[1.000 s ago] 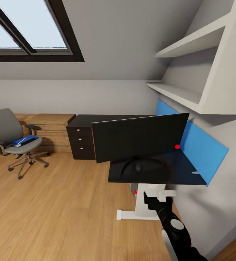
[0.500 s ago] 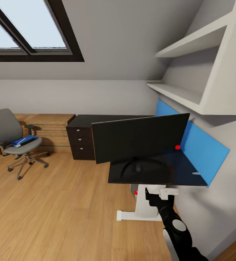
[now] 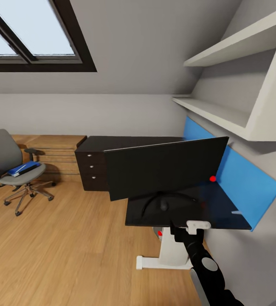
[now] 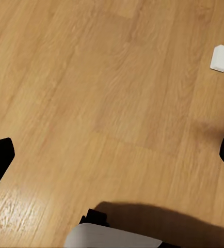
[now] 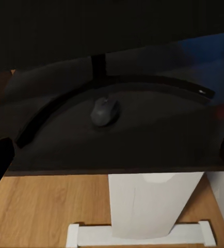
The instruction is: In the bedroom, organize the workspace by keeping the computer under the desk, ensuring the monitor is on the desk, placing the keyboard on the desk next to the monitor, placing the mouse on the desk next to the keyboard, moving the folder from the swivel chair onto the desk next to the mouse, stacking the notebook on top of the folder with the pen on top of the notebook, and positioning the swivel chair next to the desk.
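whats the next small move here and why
Probably roll the base toward the swivel chair, since the folder lies on its seat, far across the floor from the desk. The monitor and mouse already sit on the desk, and both the right gripper and left gripper look open and empty.

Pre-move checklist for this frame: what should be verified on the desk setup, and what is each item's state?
1. Monitor on the desk: ok.
2. Mouse on the desk, inside the monitor foot's curve: ok.
3. Keyboard beside the monitor: not ok, none there.
4. Folder moved to the desk: not ok, it lies on the swivel chair.
5. Swivel chair next to the desk: not ok, it stands across the room.
6. Right gripper free at the desk's front edge: ok, open.
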`<state>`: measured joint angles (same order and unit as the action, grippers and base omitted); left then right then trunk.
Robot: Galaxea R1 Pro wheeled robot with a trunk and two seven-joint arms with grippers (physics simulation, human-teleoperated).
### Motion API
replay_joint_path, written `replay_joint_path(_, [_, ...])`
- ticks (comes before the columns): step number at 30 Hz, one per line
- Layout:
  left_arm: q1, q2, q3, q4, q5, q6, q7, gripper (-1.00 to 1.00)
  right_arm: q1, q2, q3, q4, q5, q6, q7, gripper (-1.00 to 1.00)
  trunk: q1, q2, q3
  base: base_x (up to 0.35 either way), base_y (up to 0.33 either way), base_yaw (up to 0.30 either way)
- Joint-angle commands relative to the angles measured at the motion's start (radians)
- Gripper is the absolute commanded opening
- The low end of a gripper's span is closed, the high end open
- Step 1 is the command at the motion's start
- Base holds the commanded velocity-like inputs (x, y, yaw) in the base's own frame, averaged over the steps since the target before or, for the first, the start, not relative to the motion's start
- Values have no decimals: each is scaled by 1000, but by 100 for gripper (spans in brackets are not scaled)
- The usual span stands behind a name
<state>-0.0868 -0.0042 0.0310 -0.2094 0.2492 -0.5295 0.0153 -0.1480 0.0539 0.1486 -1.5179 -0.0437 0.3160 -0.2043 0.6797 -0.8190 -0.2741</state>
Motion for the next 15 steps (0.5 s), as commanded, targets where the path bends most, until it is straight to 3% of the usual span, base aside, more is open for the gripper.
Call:
replay_joint_path(1, [-1, 0, 3, 0, -2, -3, 2, 100, -1, 0, 2, -1, -5, 5, -7, 100, 0, -1, -1, 57, 0, 0])
replay_joint_path(11, [-1, 0, 3, 1, -2, -3, 2, 100, -1, 1, 4, -2, -6, 29, -6, 100, 0, -1, -1, 20, 0, 0])
replay_joint_path(15, [-1, 0, 3, 1, -2, -3, 2, 100, -1, 1, 5, -2, -7, 36, -5, 100, 0, -1, -1, 157, 0, 0])
